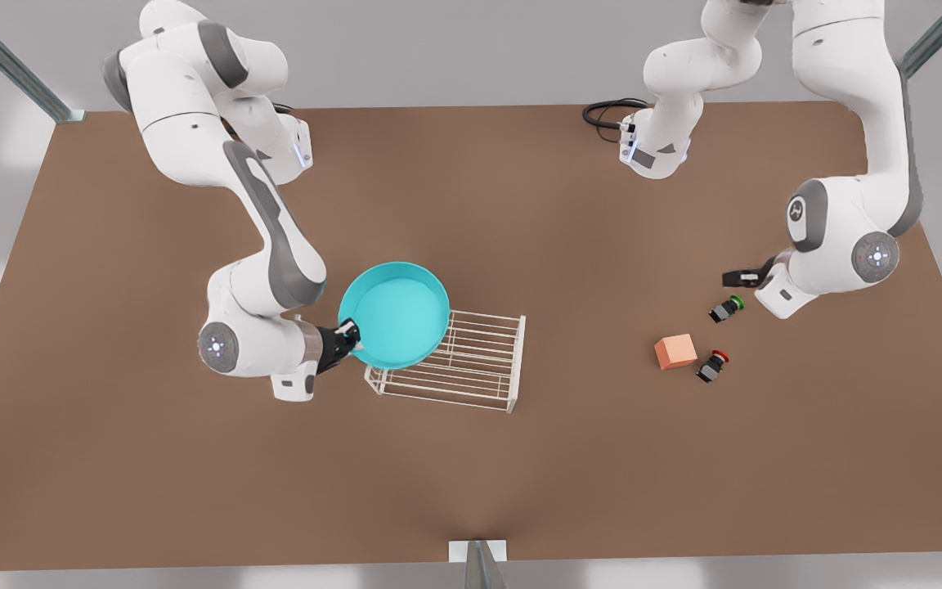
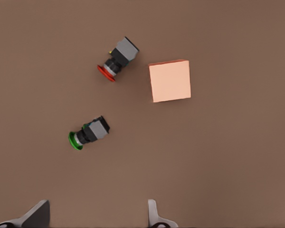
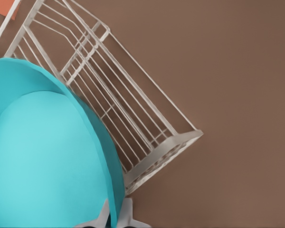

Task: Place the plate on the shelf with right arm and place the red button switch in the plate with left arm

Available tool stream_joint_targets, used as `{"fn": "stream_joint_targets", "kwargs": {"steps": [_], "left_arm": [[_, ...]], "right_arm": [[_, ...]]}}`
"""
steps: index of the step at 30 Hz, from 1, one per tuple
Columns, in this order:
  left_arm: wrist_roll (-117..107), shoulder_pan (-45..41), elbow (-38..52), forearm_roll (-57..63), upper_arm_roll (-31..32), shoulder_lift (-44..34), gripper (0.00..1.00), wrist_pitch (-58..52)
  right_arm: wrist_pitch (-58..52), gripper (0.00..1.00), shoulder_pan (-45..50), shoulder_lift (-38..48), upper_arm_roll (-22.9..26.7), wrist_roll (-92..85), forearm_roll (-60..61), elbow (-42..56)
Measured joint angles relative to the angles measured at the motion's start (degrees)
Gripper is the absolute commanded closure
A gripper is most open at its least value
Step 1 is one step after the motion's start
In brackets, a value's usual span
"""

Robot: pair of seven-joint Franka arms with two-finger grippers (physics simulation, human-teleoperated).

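Turquoise and round, the one shallow raised-rim plate (image 1: 396,315) is pinched at its rim by the right hand (image 1: 347,335) left of centre in the front view, overlapping the far-left corner of the single small white wire shelf (image 1: 471,364) on the brown table (image 1: 471,491). Toward the right of the frame, two tiny black push switches, the red button switch (image 1: 711,366) and a green-capped one (image 1: 725,309), lie on the table, the red just beside one orange cube (image 1: 675,351). Above the green one, the left hand (image 1: 739,279) hovers with fingers (image 2: 154,216) spread and empty.
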State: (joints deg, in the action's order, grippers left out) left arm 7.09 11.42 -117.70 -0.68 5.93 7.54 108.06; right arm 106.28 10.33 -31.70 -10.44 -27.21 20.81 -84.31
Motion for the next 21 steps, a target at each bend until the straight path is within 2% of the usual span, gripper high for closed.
{"fn": "stream_joint_targets", "kwargs": {"steps": [4,8,13,19,20,21], "left_arm": [[13.01,1.82,-1.20,-3.20,-0.21,10.31,0.00,14.57],[24.22,2.35,-2.76,-3.71,-0.22,13.67,0.00,25.29],[36.31,2.18,-8.68,-3.81,-0.30,14.62,0.00,37.01],[47.58,2.19,-7.83,-3.68,-0.56,16.81,0.00,44.38],[49.04,2.05,-7.66,-3.68,-0.56,17.16,0.00,45.12],[50.41,1.94,-7.50,-3.70,-0.57,17.47,0.00,45.77]], "right_arm": [[1.77,0.81,2.35,-0.68,0.01,1.61,2.13,-1.11],[2.55,0.81,3.76,0.16,0.25,3.44,4.31,-0.59],[4.14,0.80,9.72,-1.69,5.35,5.76,5.35,2.61],[6.17,0.80,13.21,-4.19,8.55,8.31,5.62,4.88],[6.50,0.77,13.53,-4.38,8.77,8.70,5.64,4.90],[6.78,0.67,13.69,-4.52,8.88,9.08,5.60,4.91]]}}
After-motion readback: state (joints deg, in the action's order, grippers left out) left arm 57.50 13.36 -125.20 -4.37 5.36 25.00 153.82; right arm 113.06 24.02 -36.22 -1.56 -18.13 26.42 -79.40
